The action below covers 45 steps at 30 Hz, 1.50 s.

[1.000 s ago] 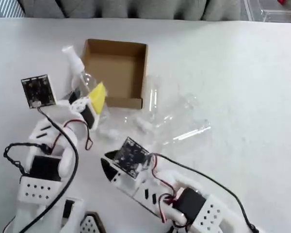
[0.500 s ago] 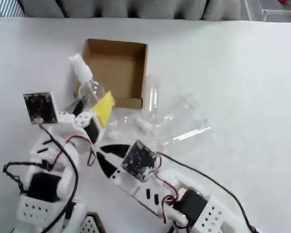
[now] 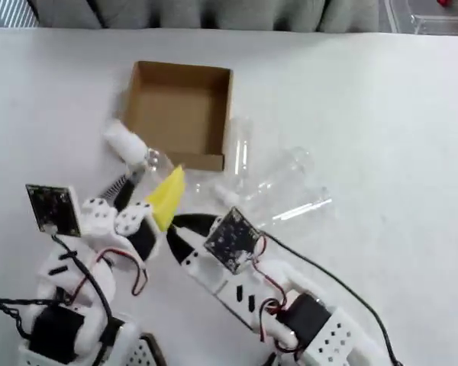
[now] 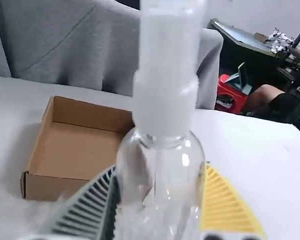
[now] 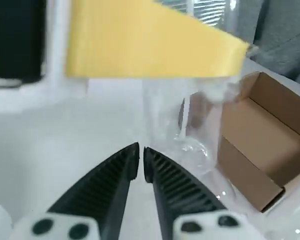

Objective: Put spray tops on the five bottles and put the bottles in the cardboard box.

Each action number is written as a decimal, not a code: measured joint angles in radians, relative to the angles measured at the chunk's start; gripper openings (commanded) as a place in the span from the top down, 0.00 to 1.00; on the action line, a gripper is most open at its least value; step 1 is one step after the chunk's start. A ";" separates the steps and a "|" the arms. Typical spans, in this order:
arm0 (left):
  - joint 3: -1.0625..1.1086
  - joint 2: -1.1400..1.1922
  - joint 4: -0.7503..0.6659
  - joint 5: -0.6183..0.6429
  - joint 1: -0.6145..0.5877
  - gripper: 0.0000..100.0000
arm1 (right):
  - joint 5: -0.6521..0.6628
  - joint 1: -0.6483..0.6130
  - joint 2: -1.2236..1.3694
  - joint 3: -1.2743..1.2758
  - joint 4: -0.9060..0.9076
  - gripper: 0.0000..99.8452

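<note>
Held bottle (image 4: 160,187): clear, gripped by its body in the left gripper (image 3: 149,181), neck pointing away from the wrist.
Spray top (image 4: 165,75): white, seated on the held bottle's neck, at the end farthest from the left gripper.
Left gripper: closed onto the bottle, grey finger on one side, yellow finger (image 4: 225,207) on the other.
Cardboard box (image 3: 179,114): open, nothing inside, just ahead of the left gripper; spray top outside it, near its front corner.
Right gripper (image 5: 141,150): black fingers drawn almost together, a thin slit between, nothing held; close beside the left gripper's yellow finger.
Loose bottles (image 3: 278,183): clear, lying in a cluster ahead of the right gripper, beside the box.
Table (image 3: 382,114): white, under both grippers.
</note>
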 measured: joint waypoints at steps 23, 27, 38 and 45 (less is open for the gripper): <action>-0.058 0.460 -0.376 0.000 -0.221 0.96 | -0.002 0.408 0.002 0.048 0.094 0.99; -0.155 0.683 -0.499 -0.044 -0.241 0.96 | -0.002 0.419 0.000 0.052 0.094 0.99; -0.319 1.195 -0.875 -0.233 -0.245 0.96 | -0.002 0.425 0.002 0.052 0.094 0.99; -0.540 1.562 -0.993 -0.238 -0.252 0.96 | -0.002 0.425 0.002 0.052 0.094 0.99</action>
